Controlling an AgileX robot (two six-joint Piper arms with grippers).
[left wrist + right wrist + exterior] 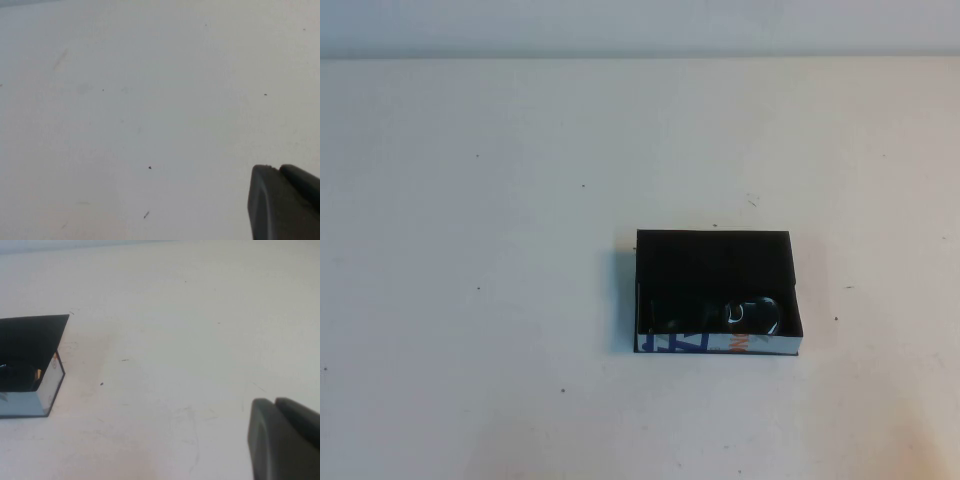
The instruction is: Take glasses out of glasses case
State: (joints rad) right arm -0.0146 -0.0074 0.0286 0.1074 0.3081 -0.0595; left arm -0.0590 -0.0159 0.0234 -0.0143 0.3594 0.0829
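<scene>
Glasses (752, 313) still lying inside open case (717, 344) on desk (470, 300); nothing removed. Left hand (285, 205) and right hand (285, 440) hovering away from case, holding nothing; opening unclear.

Bare white table (470, 300) against a plain wall; the setting is unclear.

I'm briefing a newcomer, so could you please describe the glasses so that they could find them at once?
On the white table sits one open black glasses case; neither the left gripper nor the right gripper is near it. The glasses lie inside, against its printed white wall, their glossy lenses glinting against the matte lining.
</scene>
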